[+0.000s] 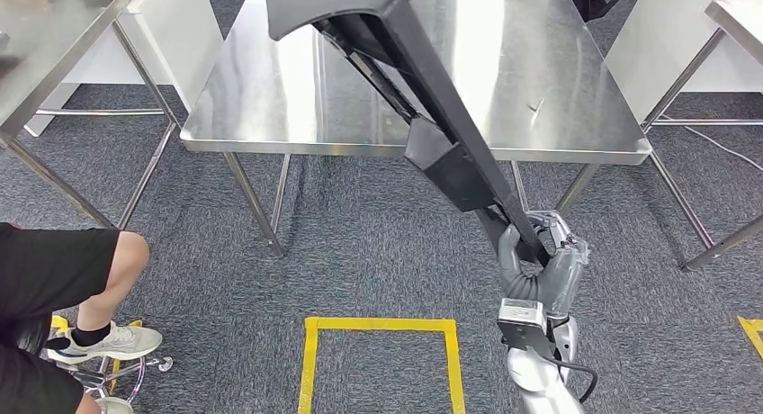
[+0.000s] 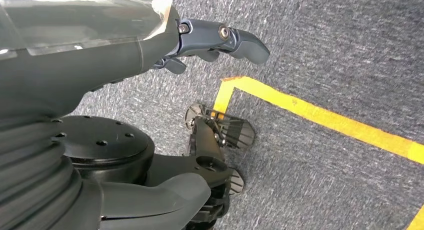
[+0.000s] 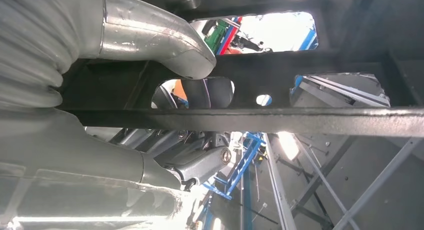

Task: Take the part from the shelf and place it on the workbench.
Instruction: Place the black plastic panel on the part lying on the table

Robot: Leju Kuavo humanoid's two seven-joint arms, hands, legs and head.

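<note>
Long black part [image 1: 423,99] held up in the air, off the shelf already. Right hand [image 1: 540,270] wrapped tight around the near, low end of it. Fingers [image 3: 150,35] curled over a black bar of the part [image 3: 280,120] in the right wrist view, thumb on the other side. Rest of the part slanting up and away to the far left, hanging over the shiny steel workbench [image 1: 576,99]. Not lying on the workbench yet; near end well out in front of the near edge, above the grey carpet [image 1: 360,252].

Left hand [image 2: 210,40] down low beside the body, over the carpet and a yellow tape line [image 2: 320,117]. Nothing in it. Fingers bent a little, apart, not closed.

Yellow tape square [image 1: 382,360] on the floor, near and in the middle. Person's leg and shoe [image 1: 103,342] at the near left. More steel tables at the far left [image 1: 45,45] and far right [image 1: 738,18].

Picking up: done, by the look of it. Carrying: nearly done. Left to do: bring the part lower, lay it flat on the workbench, then let go. Tricky bit, probably: long part, one hand at one end only, so easy to tip or swing.
</note>
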